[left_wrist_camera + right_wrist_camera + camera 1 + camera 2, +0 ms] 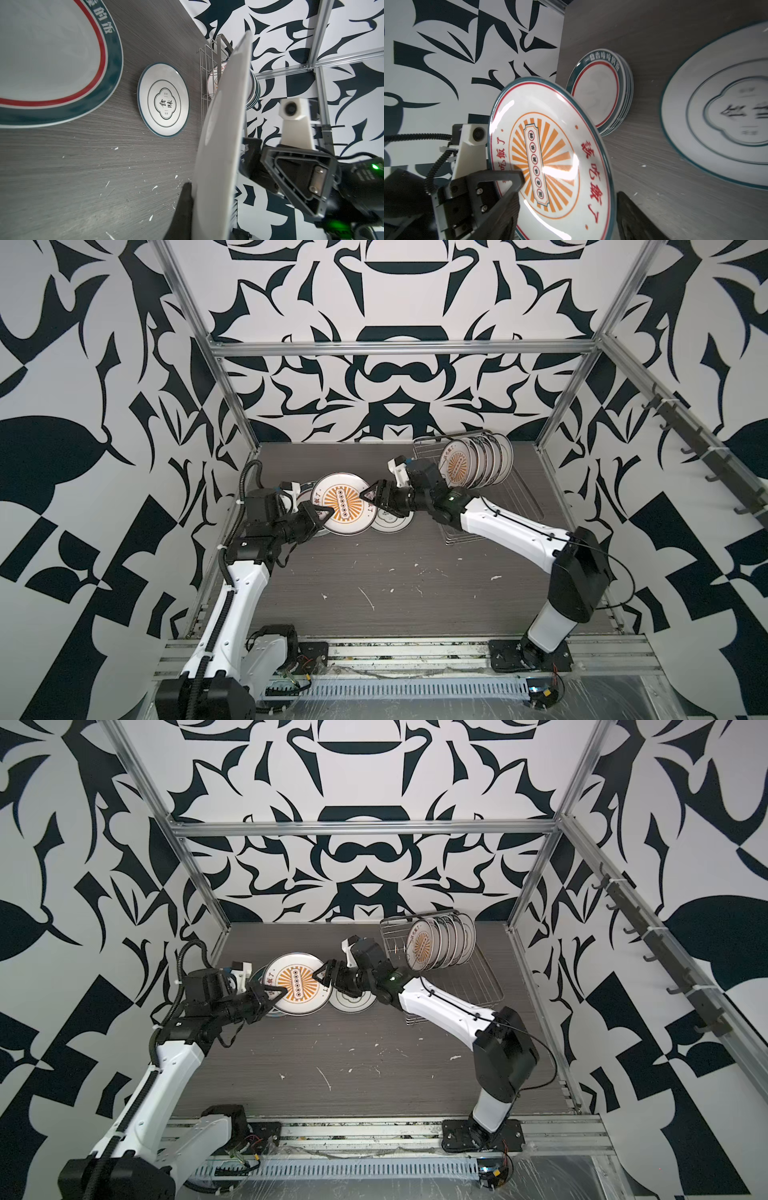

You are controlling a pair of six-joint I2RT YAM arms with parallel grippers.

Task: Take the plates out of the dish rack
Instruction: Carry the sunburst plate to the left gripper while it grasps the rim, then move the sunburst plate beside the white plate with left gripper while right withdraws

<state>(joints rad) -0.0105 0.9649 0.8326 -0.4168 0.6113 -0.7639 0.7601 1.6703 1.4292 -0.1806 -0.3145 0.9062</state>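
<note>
A white plate with an orange sunburst [343, 504] [297, 984] hangs tilted above the table, left of the dish rack [519, 499] [482, 977]. My left gripper [326, 514] [280, 992] [207, 218] is shut on its near-left rim; in the left wrist view the plate [224, 124] shows edge on. My right gripper [370, 493] [322, 973] [566, 224] stands open, a jaw on each side of the plate's [550, 149] right rim with a gap showing. Several plates [478, 462] [444, 944] stand upright in the rack's far end.
A small plate with a dark cloud emblem [392, 522] [353, 1002] [163, 99] [720, 108] lies flat under my right gripper. A stack of teal-rimmed plates [305, 489] [52, 62] [602, 93] lies under the held plate. Metal frame posts edge the table.
</note>
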